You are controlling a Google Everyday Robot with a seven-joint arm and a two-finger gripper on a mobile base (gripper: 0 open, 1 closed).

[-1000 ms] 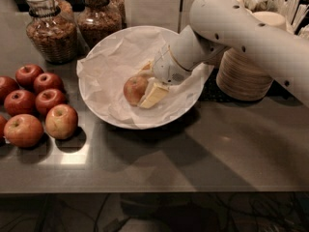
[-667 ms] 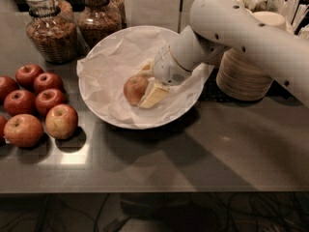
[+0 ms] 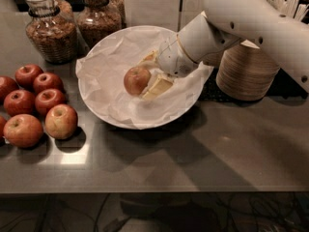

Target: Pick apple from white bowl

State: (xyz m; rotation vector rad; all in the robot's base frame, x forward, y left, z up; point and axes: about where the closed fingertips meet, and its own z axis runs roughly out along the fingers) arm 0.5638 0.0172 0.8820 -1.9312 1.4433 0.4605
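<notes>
The apple (image 3: 135,80), pale tan with a reddish blush, is inside the wide white bowl (image 3: 170,119), which is lined with crumpled white paper, at the middle of the grey counter. My gripper (image 3: 145,78) reaches into the bowl from the right on the white arm (image 3: 241,18). Its two pale fingers (image 3: 157,86) sit above and below the apple and are shut on it. The apple is held just over the paper.
Several darker red apples (image 3: 34,100) lie grouped on the counter at the left. Two glass jars of granola (image 3: 50,30) stand behind the bowl. A stack of beige paper bowls (image 3: 246,71) stands at the right, with wooden utensils (image 3: 285,1) behind it.
The gripper and the apple have moved a little upward and away from the paper. The bowl has not moved.
</notes>
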